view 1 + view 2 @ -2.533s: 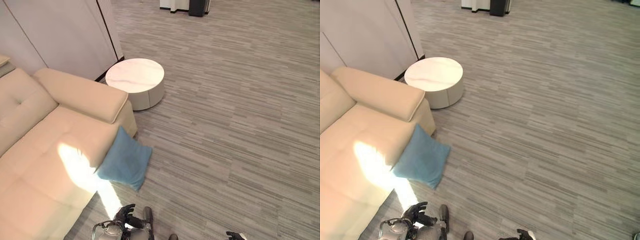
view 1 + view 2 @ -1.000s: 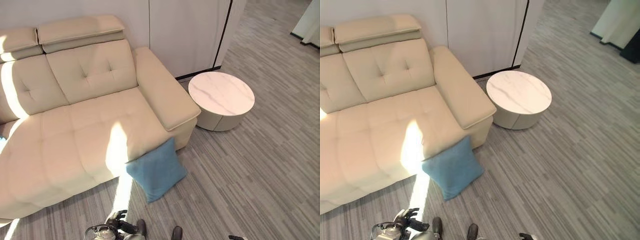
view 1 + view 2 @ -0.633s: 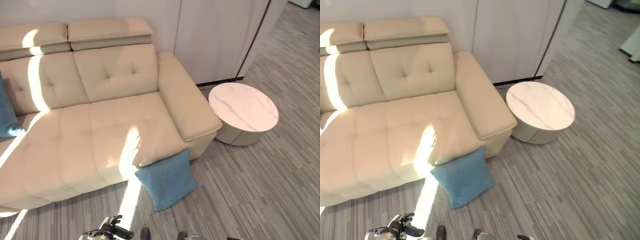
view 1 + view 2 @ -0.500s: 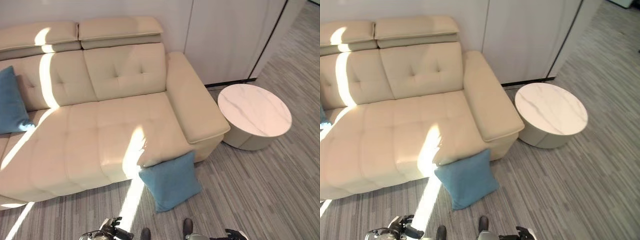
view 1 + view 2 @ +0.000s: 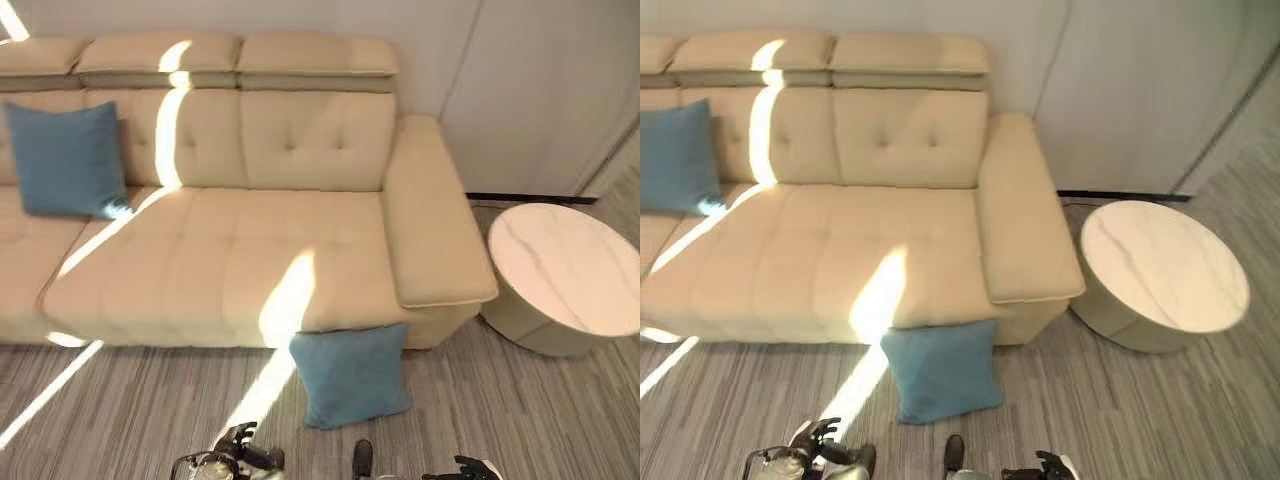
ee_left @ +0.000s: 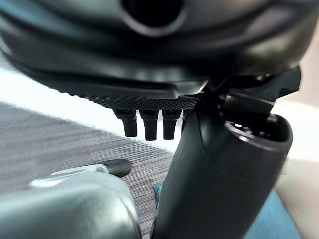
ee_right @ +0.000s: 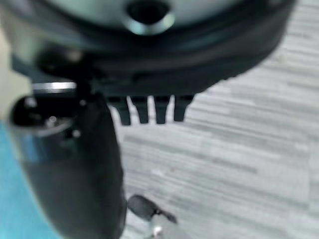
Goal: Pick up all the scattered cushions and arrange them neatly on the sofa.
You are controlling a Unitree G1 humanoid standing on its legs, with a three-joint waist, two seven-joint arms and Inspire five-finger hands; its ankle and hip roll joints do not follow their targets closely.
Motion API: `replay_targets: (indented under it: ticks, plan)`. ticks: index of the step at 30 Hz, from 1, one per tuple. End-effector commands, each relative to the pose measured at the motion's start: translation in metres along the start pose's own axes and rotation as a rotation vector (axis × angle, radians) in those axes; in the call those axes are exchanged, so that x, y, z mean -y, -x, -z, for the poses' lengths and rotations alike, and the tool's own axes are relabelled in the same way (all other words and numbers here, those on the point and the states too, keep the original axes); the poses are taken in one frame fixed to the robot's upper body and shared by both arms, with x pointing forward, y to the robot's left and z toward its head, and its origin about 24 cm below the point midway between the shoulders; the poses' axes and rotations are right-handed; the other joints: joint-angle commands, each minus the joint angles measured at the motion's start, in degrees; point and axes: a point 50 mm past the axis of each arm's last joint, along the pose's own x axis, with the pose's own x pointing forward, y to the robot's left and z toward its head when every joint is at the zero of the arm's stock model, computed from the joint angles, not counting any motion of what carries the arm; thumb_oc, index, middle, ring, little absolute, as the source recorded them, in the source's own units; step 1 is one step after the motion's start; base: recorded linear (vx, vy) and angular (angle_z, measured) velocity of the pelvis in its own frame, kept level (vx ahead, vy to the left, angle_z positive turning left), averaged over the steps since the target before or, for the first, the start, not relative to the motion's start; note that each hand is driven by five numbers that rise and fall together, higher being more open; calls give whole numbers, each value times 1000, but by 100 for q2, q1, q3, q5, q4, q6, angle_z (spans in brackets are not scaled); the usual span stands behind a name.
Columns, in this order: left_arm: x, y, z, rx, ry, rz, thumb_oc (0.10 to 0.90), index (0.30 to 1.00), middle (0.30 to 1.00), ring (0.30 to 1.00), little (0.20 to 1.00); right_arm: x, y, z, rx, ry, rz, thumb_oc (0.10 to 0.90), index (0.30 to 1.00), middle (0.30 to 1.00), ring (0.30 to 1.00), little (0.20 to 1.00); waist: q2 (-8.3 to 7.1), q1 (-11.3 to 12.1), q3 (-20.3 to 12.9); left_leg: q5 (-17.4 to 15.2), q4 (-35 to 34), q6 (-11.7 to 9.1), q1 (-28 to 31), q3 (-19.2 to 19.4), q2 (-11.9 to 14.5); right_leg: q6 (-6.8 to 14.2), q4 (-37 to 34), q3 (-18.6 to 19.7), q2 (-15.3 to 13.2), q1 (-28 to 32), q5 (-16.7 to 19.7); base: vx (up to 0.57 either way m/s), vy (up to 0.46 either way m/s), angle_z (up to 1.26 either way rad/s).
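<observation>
Grey striped carpet floor (image 5: 120, 410) runs before a cream leather sofa (image 5: 250, 250), with a round white marble-topped side table (image 5: 565, 275) just beside its right armrest. One square blue cushion (image 5: 350, 375) leans on the floor against the sofa's front edge near the right armrest, and another blue cushion (image 5: 65, 160) stands upright against the backrest towards the left end. Left hand (image 5: 240, 445) and right hand (image 5: 1045, 465) hang low over the floor, fingers relaxed and spread, holding nothing.
</observation>
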Motion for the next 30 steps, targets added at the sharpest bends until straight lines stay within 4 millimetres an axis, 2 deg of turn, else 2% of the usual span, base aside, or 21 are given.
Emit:
replay_targets:
  ticks: [1, 2, 3, 5, 7, 8, 11, 13, 14, 16, 18, 19, 21, 22, 26, 28, 30]
  plan:
    - [-3, 3, 13, -22, -19, -7, 800, 900, 900, 900, 900, 15, 0, 6, -4, 6, 40, 800, 900, 900, 900, 900, -180, 1, -28, -926, 685, 402, 140, 544, 6, 535, 402, 132, -236, 213, -625, 56, -63, 11]
    - [-2, 5, 20, -40, -35, -1, 800, 900, 900, 900, 900, 14, 1, 10, -16, 12, 32, 800, 900, 900, 900, 900, -174, 1, -98, -1081, 467, 529, 205, 564, -369, 529, 346, 146, -162, 254, -606, 48, -42, -8]
    - [-2, 5, 20, -40, -35, -1, 800, 900, 900, 900, 900, 14, 1, 11, -16, 12, 32, 800, 900, 900, 900, 900, -174, 2, -85, -1084, 459, 531, 229, 565, -371, 532, 341, 146, -163, 275, -609, 73, -44, -8]
    - [-2, 5, 21, -43, -43, 2, 800, 900, 900, 900, 900, 12, 2, 13, -22, 15, 27, 800, 900, 900, 900, 900, -135, -12, -147, -1057, 201, 619, 276, 704, -597, 548, 315, 127, -80, 295, -606, 66, 6, 14]
    - [-2, 5, 21, -44, -45, 2, 800, 900, 900, 900, 900, 10, 2, 13, -25, 21, 22, 800, 900, 900, 900, 900, -99, -10, -187, -1013, -112, 677, 395, 855, -618, 564, 301, 136, 10, 309, -622, 78, 50, 21]
    - [-4, 5, 21, -43, -41, -5, 800, 900, 900, 900, 900, 9, 2, 12, -21, 27, 19, 800, 900, 900, 900, 900, -117, 27, -196, -1015, -139, 690, 405, 727, -681, 570, 340, 152, 32, 269, -616, 87, 70, 16]
    - [-9, 5, 21, -41, -28, -22, 800, 900, 900, 900, 900, 5, 2, 10, -8, 30, 8, 800, 900, 900, 900, 900, -187, 68, -186, -1009, -182, 712, 421, 759, -616, 630, 613, 14, -9, 220, -710, 50, 52, 6]
    - [-17, 5, 19, -37, -20, -41, 800, 900, 900, 900, 900, 2, 1, 5, 11, 40, -3, 800, 900, 900, 900, 900, -240, 149, -111, -1043, -144, 771, 405, 770, -575, 698, 1051, -88, -110, 63, -781, -9, 34, -23]
    - [-23, 4, 16, -31, -25, -62, 800, 900, 900, 900, 900, 1, 0, -2, 30, 44, -8, 800, 900, 900, 900, 900, -258, 152, 5, -1055, -78, 817, 372, 733, -539, 805, 1597, -61, -188, -247, -769, -34, 23, -29]
    - [-26, 4, 15, -31, -34, -71, 800, 900, 900, 900, 900, 0, 0, -4, 38, 39, -10, 800, 900, 900, 900, 900, -253, 119, 47, -1080, -67, 836, 370, 659, -521, 890, 1866, 104, -217, -431, -773, 6, -11, -7]
    - [-26, 4, 16, -32, -37, -70, 800, 900, 900, 900, 900, 0, 0, -4, 39, 36, -7, 800, 900, 900, 900, 900, -248, 107, 40, -1088, -85, 835, 399, 631, -519, 877, 1814, 170, -243, -421, -758, 65, -47, 11]
    - [-25, 4, 18, -40, -43, -64, 800, 900, 900, 900, 900, 3, 0, -3, 36, 34, 2, 800, 900, 900, 900, 900, -219, 112, -9, -1107, -211, 821, 512, 629, -472, 841, 1542, 160, -380, -358, -661, 68, -54, 12]
    - [-23, 4, 20, -44, -46, -59, 800, 900, 900, 900, 900, 4, 0, -2, 31, 34, 6, 800, 900, 900, 900, 900, -193, 113, -31, -1120, -285, 804, 605, 633, -438, 830, 1389, 127, -453, -333, -565, 129, -103, 7]
    - [-21, 5, 21, -48, -54, -53, 800, 900, 900, 900, 900, 5, 0, -2, 26, 39, 7, 800, 900, 900, 900, 900, -187, 81, -54, -1167, -321, 783, 742, 585, -431, 878, 1081, 105, -610, -458, -334, 146, -116, 8]
    - [-21, 5, 23, -54, -53, -59, 800, 900, 900, 900, 900, 5, 0, -4, 29, 58, 3, 800, 900, 900, 900, 900, -177, -7, 6, -1280, -279, 727, 1009, 484, -400, 1018, 810, 224, -713, -611, -85, 136, -141, 12]
    - [-23, 5, 23, -51, -50, -66, 800, 900, 900, 900, 900, 6, 0, -5, 36, 62, 3, 800, 900, 900, 900, 900, -206, -3, -9, -1319, -266, 697, 1059, 473, -402, 1025, 772, 206, -722, -540, -71, 93, -163, -2]
    - [-24, 6, 25, -56, -47, -69, 800, 900, 900, 900, 900, 5, 0, -4, 37, 71, 1, 800, 900, 900, 900, 900, -243, 43, -70, -1365, -275, 636, 1155, 531, -346, 1039, 651, 5, -779, -365, -41, 97, -231, -2]
